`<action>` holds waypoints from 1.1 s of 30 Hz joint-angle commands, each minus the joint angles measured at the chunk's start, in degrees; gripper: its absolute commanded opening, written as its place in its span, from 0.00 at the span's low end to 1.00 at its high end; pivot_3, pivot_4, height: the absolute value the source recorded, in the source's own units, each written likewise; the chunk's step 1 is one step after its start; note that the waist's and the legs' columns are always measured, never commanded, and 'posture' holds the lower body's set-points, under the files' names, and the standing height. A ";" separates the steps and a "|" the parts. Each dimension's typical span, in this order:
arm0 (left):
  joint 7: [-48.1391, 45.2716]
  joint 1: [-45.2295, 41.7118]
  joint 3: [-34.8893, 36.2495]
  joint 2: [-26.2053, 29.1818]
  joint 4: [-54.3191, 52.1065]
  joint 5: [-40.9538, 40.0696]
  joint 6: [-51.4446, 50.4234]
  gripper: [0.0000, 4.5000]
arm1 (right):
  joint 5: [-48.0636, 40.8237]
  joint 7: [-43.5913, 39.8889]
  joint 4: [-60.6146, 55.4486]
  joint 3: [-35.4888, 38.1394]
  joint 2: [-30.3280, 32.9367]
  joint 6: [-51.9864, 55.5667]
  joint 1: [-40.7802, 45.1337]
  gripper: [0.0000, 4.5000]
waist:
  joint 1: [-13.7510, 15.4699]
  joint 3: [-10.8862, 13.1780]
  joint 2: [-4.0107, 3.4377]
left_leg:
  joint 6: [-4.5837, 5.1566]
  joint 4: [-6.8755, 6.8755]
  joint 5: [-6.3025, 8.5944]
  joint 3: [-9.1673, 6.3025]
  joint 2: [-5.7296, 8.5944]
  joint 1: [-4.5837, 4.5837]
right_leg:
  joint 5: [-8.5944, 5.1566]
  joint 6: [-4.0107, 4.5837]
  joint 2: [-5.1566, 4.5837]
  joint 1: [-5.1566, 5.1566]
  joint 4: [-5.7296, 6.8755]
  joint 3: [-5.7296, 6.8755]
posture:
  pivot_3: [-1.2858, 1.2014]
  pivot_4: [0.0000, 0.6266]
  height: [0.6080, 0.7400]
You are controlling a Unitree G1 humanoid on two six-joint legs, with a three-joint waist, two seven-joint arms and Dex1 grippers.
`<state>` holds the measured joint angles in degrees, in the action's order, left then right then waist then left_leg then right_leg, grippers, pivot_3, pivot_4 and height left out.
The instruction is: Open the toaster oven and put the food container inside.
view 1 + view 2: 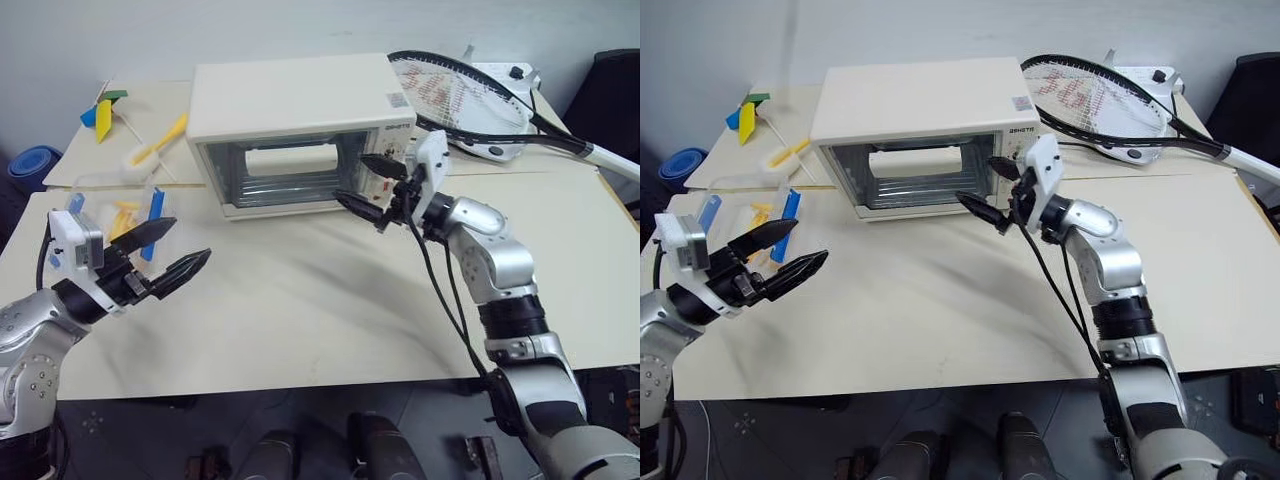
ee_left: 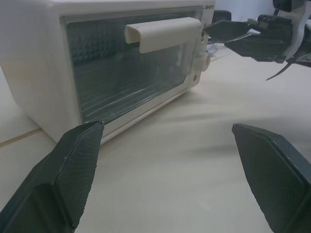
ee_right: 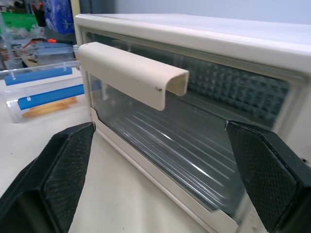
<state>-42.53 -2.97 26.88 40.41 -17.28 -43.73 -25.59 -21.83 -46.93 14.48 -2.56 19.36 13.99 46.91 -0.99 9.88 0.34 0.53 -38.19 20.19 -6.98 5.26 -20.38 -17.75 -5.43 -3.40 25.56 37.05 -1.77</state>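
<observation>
Toaster oven (image 1: 300,130): cream, upper centre of the frame on the worktop (image 1: 330,300), door closed, handle (image 3: 131,73) across the glass top. Right hand (image 1: 372,185): spread wide, empty, just before the door's right edge. Left hand (image 1: 168,250): wide, empty, lower left. Food container (image 1: 130,215): left of the oven, behind that hand. Best hooked over the handle's middle, pulled down evenly. Panel lettering too small to read.

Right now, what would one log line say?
oven: door shut | container: on table, left of oven | right gripper: open, near door | left gripper: open, empty
</observation>
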 commanded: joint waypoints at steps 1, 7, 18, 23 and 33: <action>1.33 0.14 1.39 -0.74 -1.47 -0.28 0.44 1.00 | 0.04 -1.22 -0.80 -0.66 -1.51 -0.05 2.44 0.99 | -0.48 0.00 0.00 | 0.00 -0.01 0.00 -0.01 0.00 0.01 | 0.00 0.00 -0.01 0.00 0.01 0.03 | 0.52 0.24 1.00; 3.12 -0.95 2.06 -1.73 0.00 -1.04 -0.31 1.00 | -0.70 -3.51 -6.27 -2.52 -2.99 0.90 2.32 0.99 | -0.76 0.00 0.00 | -0.05 -0.12 -0.03 0.00 0.01 0.02 | 0.01 0.01 -0.01 -0.03 0.08 0.02 | 0.52 0.24 1.00; 4.72 -9.31 4.26 -0.82 7.46 -3.14 -2.56 0.80 | 2.65 -11.72 -19.64 -7.92 4.89 -1.74 -12.83 1.00 | -0.74 0.00 0.01 | -0.09 -0.06 -0.06 0.01 0.00 0.02 | 0.02 0.02 0.01 0.02 0.10 0.00 | 0.52 0.24 1.00; 3.20 -16.84 -2.27 -1.38 14.05 2.55 -0.09 0.45 | 5.15 -11.18 -18.79 -8.43 5.22 -4.84 -15.95 1.00 | -0.61 -0.02 0.04 | -0.12 -0.22 -0.07 0.02 0.03 0.04 | 0.02 0.02 0.00 0.01 0.30 0.00 | 0.52 0.24 1.00; -3.08 -19.71 -15.94 -3.71 20.51 14.62 7.25 0.01 | 6.15 -9.80 -19.37 -4.15 7.98 -11.31 -26.11 1.00 | -0.49 -0.03 0.06 | -0.11 -0.18 -0.06 -0.01 0.06 0.05 | 0.02 0.03 -0.02 0.01 0.33 0.02 | 0.52 0.24 1.00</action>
<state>-44.25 -23.38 11.08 36.24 3.90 -30.30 -20.02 -14.56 -56.92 -2.29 -9.75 26.21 4.57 22.16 -1.48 9.85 0.41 0.43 -38.39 20.13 -6.99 5.33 -20.34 -17.74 -5.41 -3.44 25.57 37.38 -1.75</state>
